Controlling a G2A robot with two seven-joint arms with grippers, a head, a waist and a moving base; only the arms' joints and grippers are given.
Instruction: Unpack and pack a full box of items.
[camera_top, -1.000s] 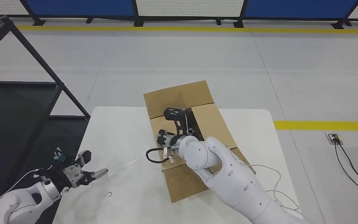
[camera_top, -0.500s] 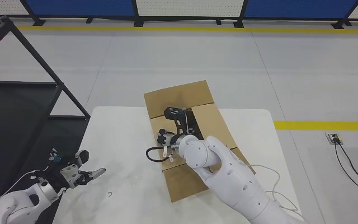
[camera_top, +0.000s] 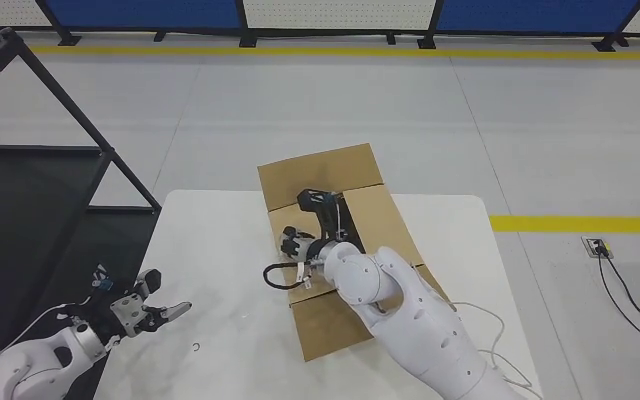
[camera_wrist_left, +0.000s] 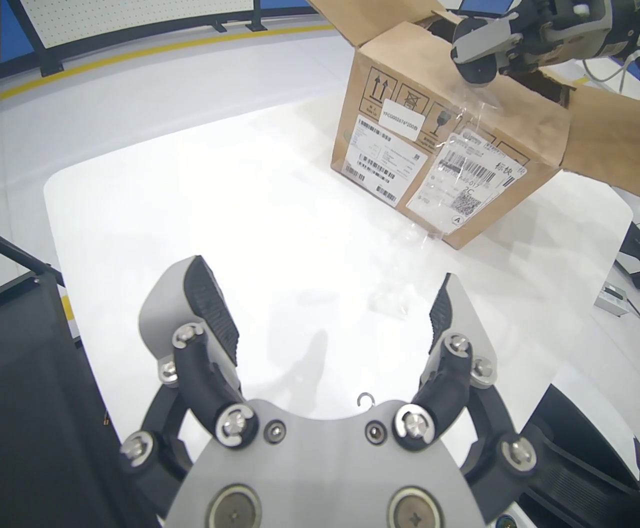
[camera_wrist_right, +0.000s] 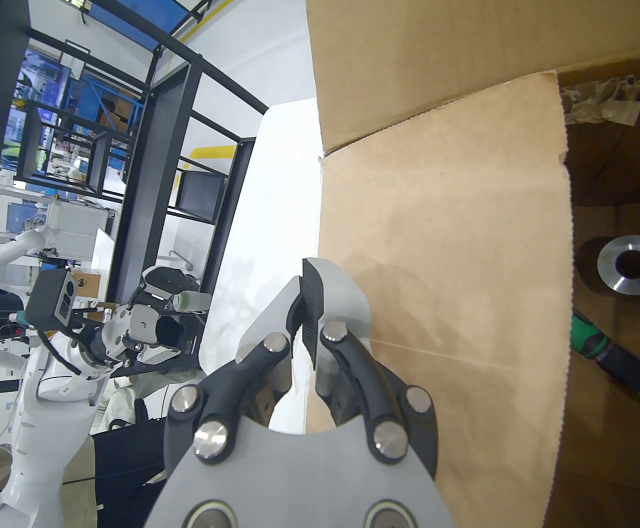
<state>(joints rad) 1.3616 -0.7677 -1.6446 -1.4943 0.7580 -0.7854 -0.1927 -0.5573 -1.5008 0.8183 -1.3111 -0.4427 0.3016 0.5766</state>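
Note:
An open cardboard box (camera_top: 350, 170) stands on the white table (camera_top: 215, 250), its labelled side (camera_wrist_left: 400, 150) facing my left gripper. My right gripper (camera_wrist_right: 306, 295) is shut at the box's upper left edge (camera_top: 290, 240), beside a flap (camera_wrist_right: 440, 250) lying over the opening. Clear film (camera_wrist_left: 475, 100) hangs just below it; I cannot tell whether it is pinched. Inside lie a metal cylinder (camera_wrist_right: 617, 265) and a green-handled tool (camera_wrist_right: 590, 340). My left gripper (camera_wrist_left: 322, 280) hovers open and empty over the table's near left part (camera_top: 172, 311).
A small metal hook (camera_wrist_left: 366, 398) and a scrap of clear plastic (camera_wrist_left: 387, 300) lie on the table in front of the left gripper. A black rack (camera_top: 60, 200) stands off the table's left side. Crumpled paper (camera_wrist_right: 595, 100) sits in the box's far corner.
The right wrist has risen and shifted slightly to the right. The left arm has barely moved.

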